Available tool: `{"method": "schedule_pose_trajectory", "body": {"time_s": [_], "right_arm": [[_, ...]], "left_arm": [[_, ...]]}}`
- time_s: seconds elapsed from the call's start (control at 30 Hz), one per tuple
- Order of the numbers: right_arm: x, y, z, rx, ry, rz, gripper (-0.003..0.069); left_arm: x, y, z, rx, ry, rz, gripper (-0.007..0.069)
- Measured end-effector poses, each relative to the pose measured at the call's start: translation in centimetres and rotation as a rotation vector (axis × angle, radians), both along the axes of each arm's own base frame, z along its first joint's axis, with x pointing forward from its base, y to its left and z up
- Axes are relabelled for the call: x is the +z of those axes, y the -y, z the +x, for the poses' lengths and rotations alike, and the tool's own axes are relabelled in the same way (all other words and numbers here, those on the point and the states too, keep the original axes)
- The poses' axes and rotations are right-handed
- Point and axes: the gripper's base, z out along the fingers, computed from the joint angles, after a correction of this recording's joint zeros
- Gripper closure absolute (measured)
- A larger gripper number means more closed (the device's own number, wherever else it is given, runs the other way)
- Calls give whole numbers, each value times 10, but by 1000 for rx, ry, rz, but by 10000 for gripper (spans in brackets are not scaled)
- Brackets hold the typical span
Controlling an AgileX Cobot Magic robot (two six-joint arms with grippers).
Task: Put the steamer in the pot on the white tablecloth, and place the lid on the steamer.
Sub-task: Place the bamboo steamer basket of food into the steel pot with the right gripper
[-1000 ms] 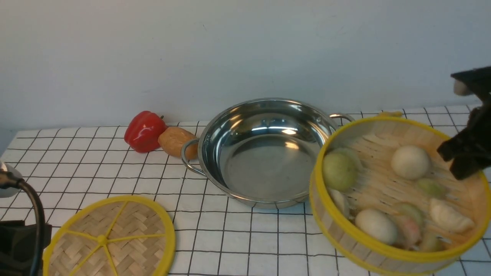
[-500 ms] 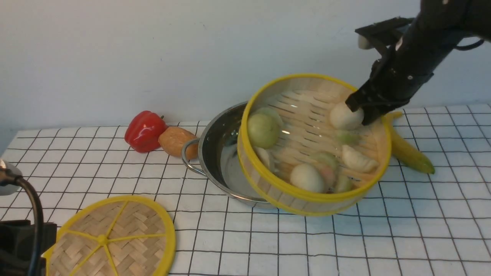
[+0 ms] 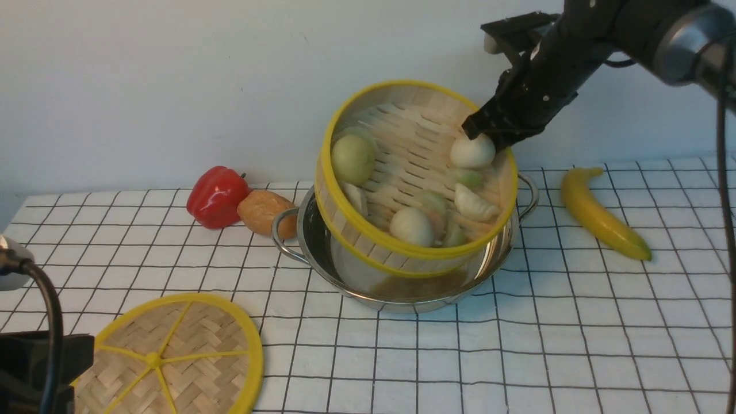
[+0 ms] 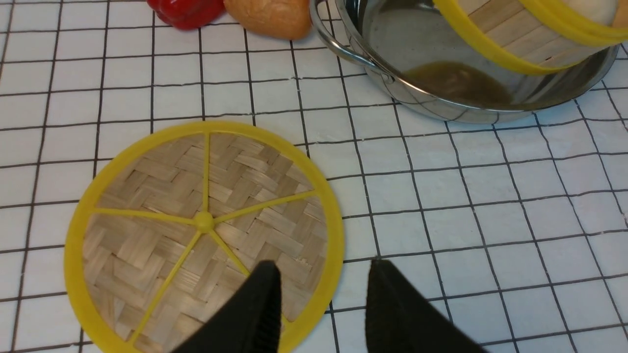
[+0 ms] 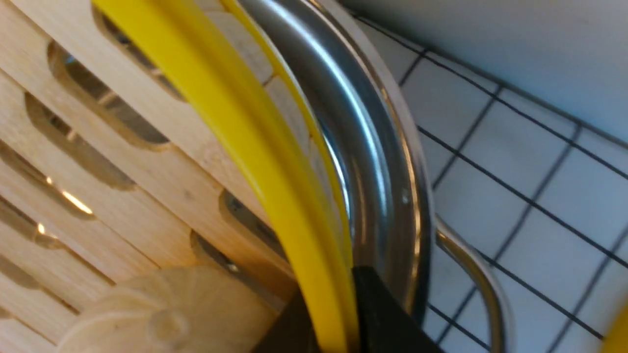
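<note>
The steamer (image 3: 402,149), holding buns and dumplings, hangs tilted over the pot (image 3: 313,247). Its near edge dips inside the pot and its far side is raised. My right gripper (image 3: 489,135) is shut on the steamer's far right rim; in the right wrist view the gripper (image 5: 338,314) pinches the yellow rim of the steamer (image 5: 147,147) beside the pot's steel edge (image 5: 373,147). The lid (image 3: 172,356) lies flat on the white tablecloth (image 3: 575,322) at the near left. My left gripper (image 4: 324,274) hovers open over the edge of the lid (image 4: 196,220).
A red pepper (image 3: 215,195) and a brown bread roll (image 3: 264,213) lie just left of the pot's left handle. A banana (image 3: 601,213) lies to the pot's right. A pale wall closes off the back of the table.
My right gripper has carried the steamer from the near right, leftward and away, up over the pot, uncovering the banana. The lid and my left gripper have not moved.
</note>
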Motion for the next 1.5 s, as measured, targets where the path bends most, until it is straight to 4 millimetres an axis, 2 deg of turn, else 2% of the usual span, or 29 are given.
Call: {"method": "schedule_pose_trajectory", "body": {"time_s": [0.23, 0.4, 0.63, 1.27, 1.5], "right_arm": [[-23, -5, 6, 20, -31, -39, 602], [-25, 0, 7, 20, -15, -98, 602], [-38, -1, 12, 24, -25, -106, 602], [-46, -4, 13, 85, -24, -111, 602], [-46, -7, 13, 88, -25, -77, 534]], "left_arm": [[0, 0, 0, 0, 0, 0, 382], [0, 0, 0, 0, 0, 0, 382], [0, 0, 0, 0, 0, 0, 382], [0, 0, 0, 0, 0, -3, 382], [0, 0, 0, 0, 0, -3, 382]]}}
